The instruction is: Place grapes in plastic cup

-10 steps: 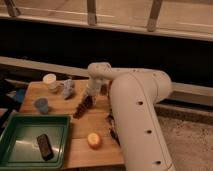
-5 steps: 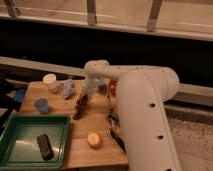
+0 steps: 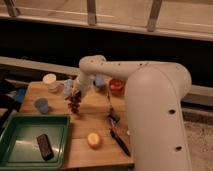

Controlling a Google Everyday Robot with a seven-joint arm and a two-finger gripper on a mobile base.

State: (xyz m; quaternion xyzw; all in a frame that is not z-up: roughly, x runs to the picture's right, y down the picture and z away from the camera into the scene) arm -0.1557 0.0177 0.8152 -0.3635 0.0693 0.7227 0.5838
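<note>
The plastic cup (image 3: 41, 105) stands upright and open. Near it, to its right in the view and a little farther back, the grapes (image 3: 75, 103) hang with their long axis vertical. The gripper (image 3: 77, 93) grasps their top, so they must travel left.

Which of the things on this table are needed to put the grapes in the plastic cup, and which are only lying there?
For the job: grapes; plastic cup; gripper, just above the grapes.
Lying about: white cup; round yellow fruit; green tray; dark block in it; red item.
</note>
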